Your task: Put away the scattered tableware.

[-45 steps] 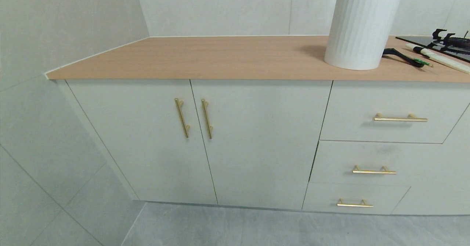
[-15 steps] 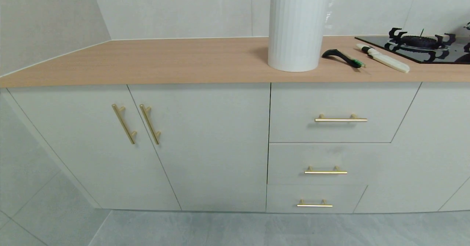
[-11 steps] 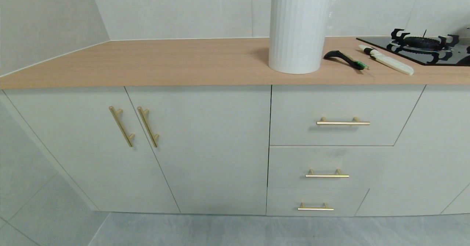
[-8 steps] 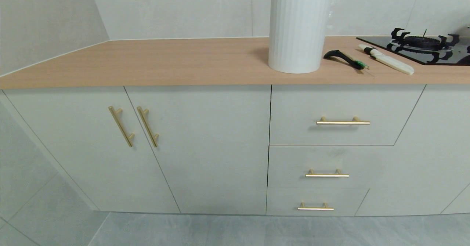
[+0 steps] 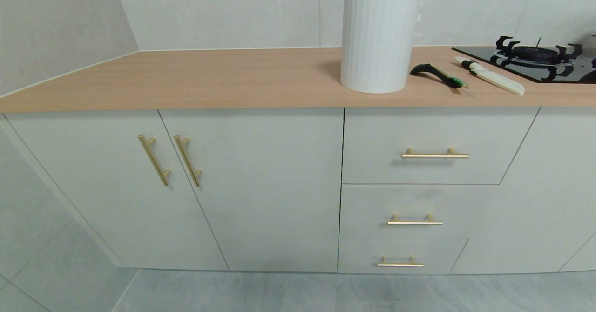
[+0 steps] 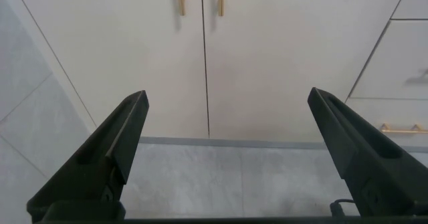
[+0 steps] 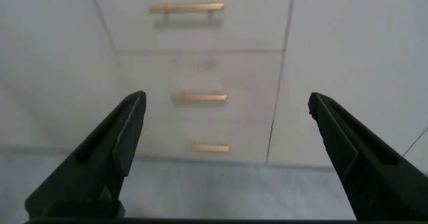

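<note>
The peeler (image 5: 435, 74) and knife (image 5: 490, 76) lie on the counter (image 5: 209, 77) at three o'clock from the canister (image 5: 377, 35), the knife beside the stove (image 5: 535, 59). The left gripper (image 6: 226, 97) and right gripper (image 7: 226, 98) face the cabinets (image 5: 260, 181), jaws wide apart.

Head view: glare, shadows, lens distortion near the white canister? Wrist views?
Head view: white canister throws a soft shadow leftward on the countertop; streaky glare on the wall tile by its rim; door handles lean, wide-angle distortion. Right wrist view: faint shadow under the top drawer handle. Left wrist view: even light, no glare.
</note>
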Robot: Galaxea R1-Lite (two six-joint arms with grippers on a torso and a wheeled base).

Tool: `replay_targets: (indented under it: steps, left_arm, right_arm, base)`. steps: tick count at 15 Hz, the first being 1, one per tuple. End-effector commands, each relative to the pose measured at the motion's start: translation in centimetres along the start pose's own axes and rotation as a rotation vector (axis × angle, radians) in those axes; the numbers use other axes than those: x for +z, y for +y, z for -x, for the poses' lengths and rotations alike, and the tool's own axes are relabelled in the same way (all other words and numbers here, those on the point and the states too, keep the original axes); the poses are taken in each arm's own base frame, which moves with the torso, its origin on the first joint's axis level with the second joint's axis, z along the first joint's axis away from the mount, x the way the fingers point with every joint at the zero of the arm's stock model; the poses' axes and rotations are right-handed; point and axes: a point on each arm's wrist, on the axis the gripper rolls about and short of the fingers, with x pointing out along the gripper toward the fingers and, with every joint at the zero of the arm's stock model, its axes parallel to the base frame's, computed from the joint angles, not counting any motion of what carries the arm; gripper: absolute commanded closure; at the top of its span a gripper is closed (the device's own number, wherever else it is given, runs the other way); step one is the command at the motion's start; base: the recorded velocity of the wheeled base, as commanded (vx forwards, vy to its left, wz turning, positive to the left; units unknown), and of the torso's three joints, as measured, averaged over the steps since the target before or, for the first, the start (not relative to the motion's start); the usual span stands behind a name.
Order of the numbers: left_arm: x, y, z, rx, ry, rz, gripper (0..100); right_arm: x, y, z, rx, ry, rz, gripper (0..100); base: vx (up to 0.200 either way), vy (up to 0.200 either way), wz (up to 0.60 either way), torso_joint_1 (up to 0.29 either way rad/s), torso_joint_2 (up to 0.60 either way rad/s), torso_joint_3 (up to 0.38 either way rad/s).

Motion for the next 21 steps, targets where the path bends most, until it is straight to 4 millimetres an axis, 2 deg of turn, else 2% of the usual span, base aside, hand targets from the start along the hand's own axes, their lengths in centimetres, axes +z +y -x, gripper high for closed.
replay_targets:
  steps: [1,2,4,6,8,10,14,16,18,21]
  left_arm:
    - [0.0,0.0,0.0,0.002,0.001,0.0,0]
    - [0.0,0.0,0.0,0.001,0.001,0.0,0]
    - [0.0,0.0,0.0,0.001,0.001,0.001,0]
    - [0.0,0.0,0.0,0.002,0.001,0.0,0]
    - [0.0,0.0,0.0,0.001,0.001,0.0,0]
    - [0.0,0.0,0.0,0.001,0.001,0.0,0]
    - [0.0,0.0,0.0,0.001,0.001,0.0,0]
    - [0.0,0.0,0.0,0.001,0.001,0.0,0]
    - [0.0,0.0,0.0,0.001,0.001,0.0,0]
    - [0.0,0.0,0.0,0.002,0.001,0.0,0]
  right_arm:
    - [2.7,-0.1,-7.2,0.038,0.347,0.008,0]
    - [3.3,0.0,-10.5,0.06,0.426,0.013,0]
    - [3.3,0.7,-15.5,0.101,0.527,0.024,0]
    - [2.0,1.8,-20.2,0.141,0.636,0.034,0]
    - [-0.4,2.5,-24.5,0.156,0.694,0.041,0]
    - [-2.2,2.7,-26.8,0.157,0.686,0.044,0]
    - [-8.2,2.9,-31.7,0.123,0.677,0.022,0]
    - [-10.6,2.9,-33.2,0.032,0.644,0.016,0]
    - [-11.7,2.8,-34.2,-0.016,0.581,0.018,0]
    - [-12.1,2.8,-34.7,-0.039,0.571,0.019,0]
  base:
    - [0.0,0.0,0.0,0.0,0.0,0.0]
    - [0.0,0.0,0.0,0.0,0.0,0.0]
    - [0.0,0.0,0.0,0.0,0.0,0.0]
    - [0.0,0.0,0.0,0.0,0.0,0.0]
    - [0.0,0.0,0.0,0.0,0.0,0.0]
    - [0.0,0.0,0.0,0.0,0.0,0.0]
    - [0.0,0.0,0.0,0.0,0.0,0.0]
    - [0.0,0.0,0.0,0.0,0.0,0.0]
    - [0.0,0.0,0.0,0.0,0.0,0.0]
    - [0.0,0.0,0.0,0.0,0.0,0.0]
